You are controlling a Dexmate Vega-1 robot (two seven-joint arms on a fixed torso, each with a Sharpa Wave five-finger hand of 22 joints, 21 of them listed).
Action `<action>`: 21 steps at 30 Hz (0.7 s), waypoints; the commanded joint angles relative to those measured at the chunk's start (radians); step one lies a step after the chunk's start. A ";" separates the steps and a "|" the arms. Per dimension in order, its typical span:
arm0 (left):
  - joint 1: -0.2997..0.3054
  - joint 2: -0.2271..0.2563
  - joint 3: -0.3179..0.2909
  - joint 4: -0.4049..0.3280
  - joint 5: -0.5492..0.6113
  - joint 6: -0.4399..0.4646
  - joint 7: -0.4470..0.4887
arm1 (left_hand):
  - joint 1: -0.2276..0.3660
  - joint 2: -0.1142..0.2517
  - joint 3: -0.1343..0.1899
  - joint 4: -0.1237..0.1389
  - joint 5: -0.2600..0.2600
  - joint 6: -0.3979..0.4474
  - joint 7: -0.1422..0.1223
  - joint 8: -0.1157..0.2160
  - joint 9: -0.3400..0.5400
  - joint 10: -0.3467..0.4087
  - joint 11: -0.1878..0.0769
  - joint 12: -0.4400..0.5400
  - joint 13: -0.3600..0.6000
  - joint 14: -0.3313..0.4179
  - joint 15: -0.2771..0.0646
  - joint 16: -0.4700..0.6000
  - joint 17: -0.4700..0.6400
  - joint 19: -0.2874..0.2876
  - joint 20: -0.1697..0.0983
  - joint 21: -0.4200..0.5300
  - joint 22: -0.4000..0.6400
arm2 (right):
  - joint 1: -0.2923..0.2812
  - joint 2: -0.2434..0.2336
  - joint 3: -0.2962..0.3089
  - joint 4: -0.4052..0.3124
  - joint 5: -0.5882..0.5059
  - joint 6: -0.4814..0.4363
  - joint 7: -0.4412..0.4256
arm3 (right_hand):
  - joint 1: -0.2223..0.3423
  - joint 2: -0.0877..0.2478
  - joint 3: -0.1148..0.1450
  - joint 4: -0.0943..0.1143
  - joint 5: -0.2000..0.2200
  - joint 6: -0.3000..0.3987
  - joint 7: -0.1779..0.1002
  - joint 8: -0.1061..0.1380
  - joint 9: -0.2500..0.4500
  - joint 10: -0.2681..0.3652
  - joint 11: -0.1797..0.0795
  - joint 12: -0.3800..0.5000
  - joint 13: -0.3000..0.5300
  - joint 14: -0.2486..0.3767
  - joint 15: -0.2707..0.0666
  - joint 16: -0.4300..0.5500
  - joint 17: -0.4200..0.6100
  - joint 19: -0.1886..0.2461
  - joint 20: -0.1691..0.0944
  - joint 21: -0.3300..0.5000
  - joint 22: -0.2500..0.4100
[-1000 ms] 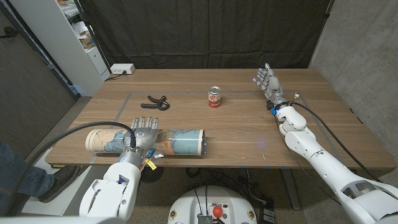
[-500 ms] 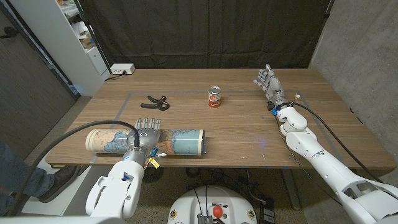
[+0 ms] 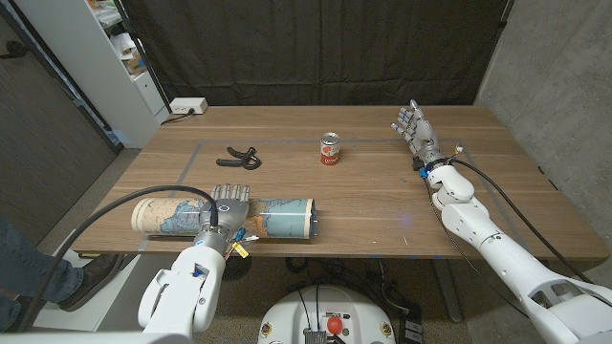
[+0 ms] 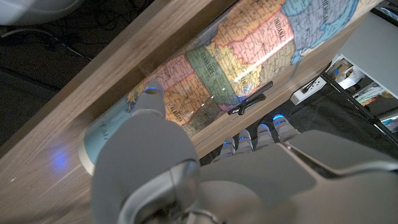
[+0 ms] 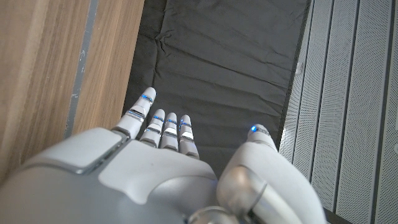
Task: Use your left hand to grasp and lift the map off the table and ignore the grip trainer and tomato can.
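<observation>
The map (image 3: pixel 277 217) is a rolled tube printed in blue and tan, lying lengthwise near the table's front edge. My left hand (image 3: pixel 226 208) sits over its middle, fingers reaching across the top toward the far side. In the left wrist view the thumb (image 4: pixel 151 102) touches the near side of the map (image 4: pixel 249 56) while the fingers (image 4: pixel 260 135) hang past its far side, not closed around it. My right hand (image 3: pixel 413 126) is at the far right of the table, fingers spread and empty. The right hand (image 5: pixel 168 168) also appears in its own wrist view.
A black grip trainer (image 3: pixel 239 156) lies beyond the map, and a tomato can (image 3: pixel 330 149) stands at mid-table. A power strip (image 3: pixel 187 105) sits at the back left edge. A white shelf (image 3: pixel 124 67) stands left of the table. A person's leg (image 3: pixel 29 277) is at the lower left.
My left hand and forearm have shifted slightly to the right over the map. The map, can, grip trainer and right hand have not moved.
</observation>
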 commanded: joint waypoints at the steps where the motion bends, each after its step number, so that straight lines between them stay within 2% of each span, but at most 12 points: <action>1: -0.028 0.019 0.001 0.023 -0.032 0.017 -0.011 | 0.004 0.009 -0.003 0.000 -0.002 -0.035 0.079 0.002 0.006 -0.012 -0.003 0.006 0.003 -0.007 0.003 0.004 0.002 -0.005 0.002 0.000 0.003 | 0.001 0.003 -0.005 0.006 -0.012 -0.004 -0.015 | 0.003 0.008 -0.004 0.000 0.003 0.001 -0.009 -0.004 0.005 0.007 0.002 0.002 0.005 0.007 0.000 0.002 0.002 0.008 0.006 -0.007 0.005; 21: -0.060 0.030 0.033 0.047 -0.008 0.048 -0.036 | 0.011 0.019 -0.003 0.000 -0.009 -0.033 0.081 0.004 0.006 -0.016 -0.004 0.006 0.002 -0.008 0.004 0.005 0.002 -0.005 0.002 0.000 0.003 | 0.015 0.010 -0.011 0.034 -0.015 -0.001 -0.005 | 0.002 0.009 -0.006 -0.001 0.003 0.001 -0.012 -0.004 0.005 0.012 0.004 0.004 0.005 0.009 0.000 0.002 0.001 0.010 0.008 -0.013 0.005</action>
